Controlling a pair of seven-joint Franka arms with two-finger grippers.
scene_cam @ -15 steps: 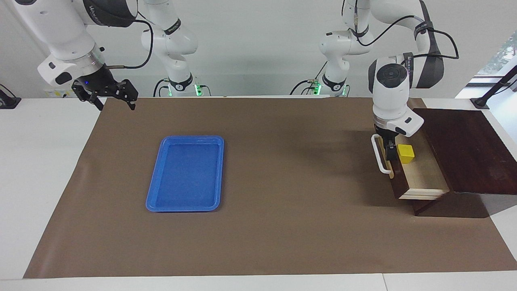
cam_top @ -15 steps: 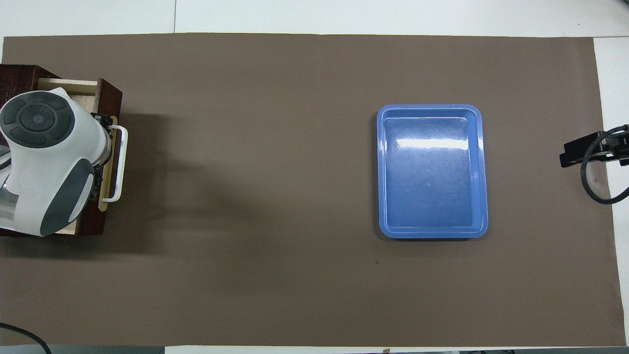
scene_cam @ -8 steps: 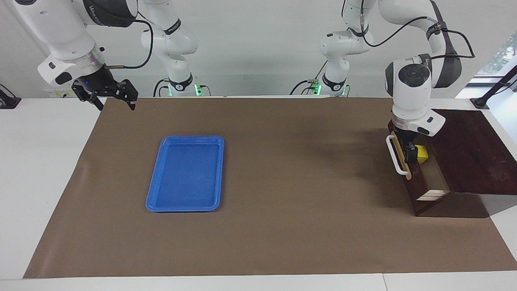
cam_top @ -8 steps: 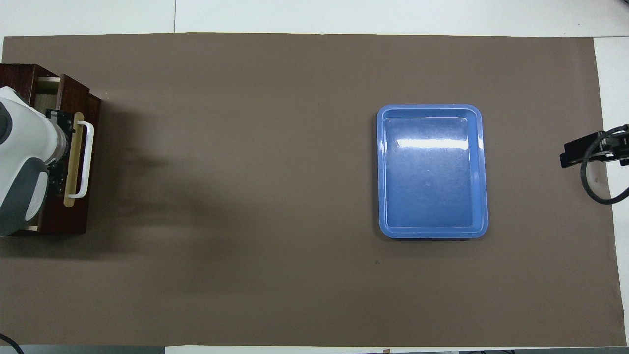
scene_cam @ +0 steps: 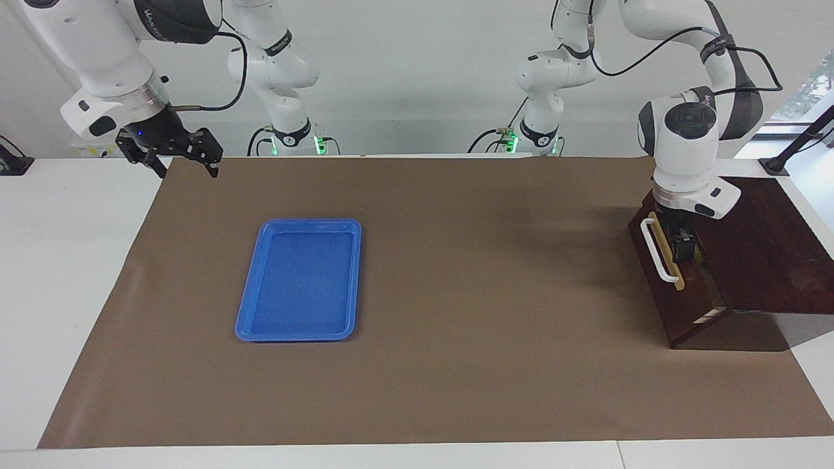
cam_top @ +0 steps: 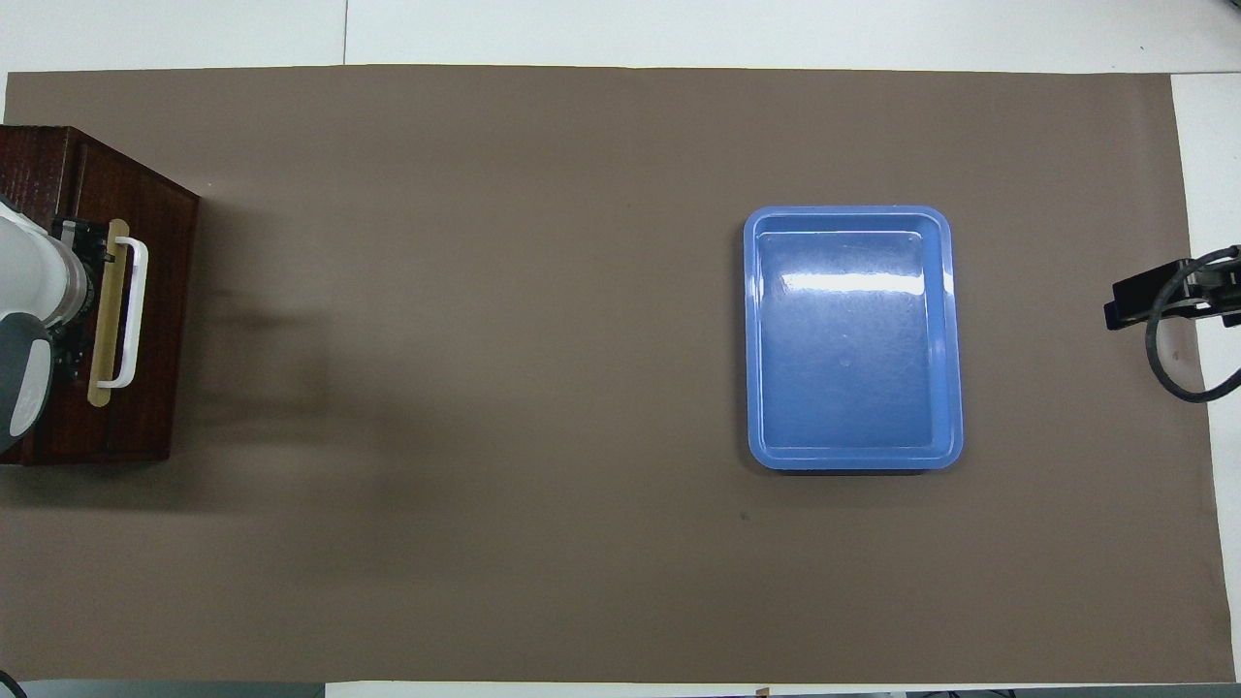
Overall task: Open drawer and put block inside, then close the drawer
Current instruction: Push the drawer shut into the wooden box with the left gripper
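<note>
The drawer of the dark brown wooden box stands at the left arm's end of the table, almost fully pushed in. Only a thin pale sliver of its side shows. Its white bar handle faces the middle of the table, and in the overhead view the handle lies beside the white wrist. My left gripper sits low, right at the drawer's top edge, just on the box's side of the handle strip. The block is hidden. My right gripper hangs open and empty over the mat's edge at the right arm's end.
A blue plastic tray lies empty on the brown mat, toward the right arm's end; the tray's rim also shows from overhead. White tabletop borders the mat.
The left gripper moved toward the box and the drawer slid in with it, from wide open to nearly closed. The yellow block went out of sight inside. The right arm stayed still.
</note>
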